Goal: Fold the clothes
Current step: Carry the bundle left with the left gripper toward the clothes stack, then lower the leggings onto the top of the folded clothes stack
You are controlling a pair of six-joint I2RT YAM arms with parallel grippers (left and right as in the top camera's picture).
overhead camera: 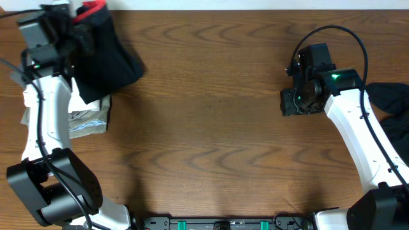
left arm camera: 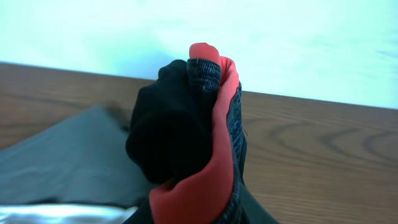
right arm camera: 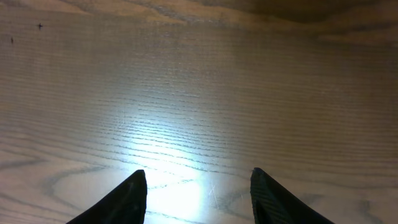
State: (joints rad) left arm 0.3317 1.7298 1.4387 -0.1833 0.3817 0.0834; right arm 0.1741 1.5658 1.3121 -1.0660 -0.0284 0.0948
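Brown wood-grain tabletop (overhead camera: 217, 140) is seen overhead, mostly bare in the middle. The black trousers (overhead camera: 105, 54) are bunched at the far left corner and pinched by the left claw (overhead camera: 71, 33). The coral-edged waistband (overhead camera: 92, 9) is turned toward the far edge. The long axis of the bundle runs diagonally from there toward the near right, where the lower part is draped over a pale folded stack (overhead camera: 88, 118). The right claw (overhead camera: 299, 102) is held over bare wood, well apart from the trousers. A second black garment (overhead camera: 393, 99) lies at the right edge, beside the right arm.

Left wrist view: the middle of the frame is filled by a wad of the black trousers (left arm camera: 168, 140). The waistband (left arm camera: 211, 180) is stood roughly upright, coral edge on the right and curled over the top. The fingers are hidden by cloth, so the grip is read from the cloth wadded in front of the lens. A white wall (left arm camera: 280, 37) is seen behind, and dark cloth (left arm camera: 62, 155) lies flat at lower left; whether it is the same garment cannot be told.

Right wrist view: the two fingertips (right arm camera: 130, 193) of the right claw (right arm camera: 198, 186) are spread apart with nothing between them, and only glare is seen on the tabletop (right arm camera: 199, 93).
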